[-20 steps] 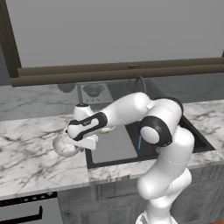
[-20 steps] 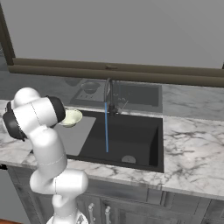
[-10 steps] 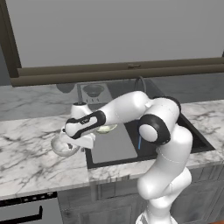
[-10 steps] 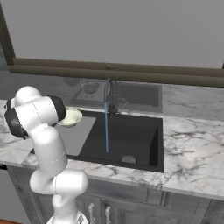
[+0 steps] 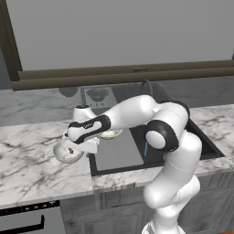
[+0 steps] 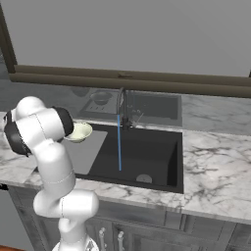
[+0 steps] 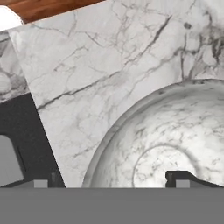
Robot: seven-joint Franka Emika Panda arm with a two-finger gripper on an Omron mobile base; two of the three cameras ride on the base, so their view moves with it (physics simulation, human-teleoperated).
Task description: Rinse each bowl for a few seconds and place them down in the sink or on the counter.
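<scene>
Speckled bowl [image 7: 175, 144] on veined marble counter [image 7: 100, 65] beside black sink [image 6: 142, 152], jaws apart astride its rim

One bowl [image 5: 67, 153] sits on the counter [image 5: 27, 155] left of the sink [image 5: 137, 151]; the other bowl [image 5: 110, 134] rests on the sink's left panel

**Camera placement over the sink and counter**

The scene is viewed from behind the arm on its left in the left base view, looking forward and down across the counter [image 5: 32, 160] toward the sink [image 5: 151, 151]. The same sink [image 6: 142, 152] and counter [image 6: 215, 166] are seen from behind on the right in the right base view, at similar range. Both views share the basin, the tap [image 6: 121, 105] and the window ledge. The hand view is set very close, looking down onto the speckled bowl [image 7: 175, 140] and the marble beside it.
</scene>
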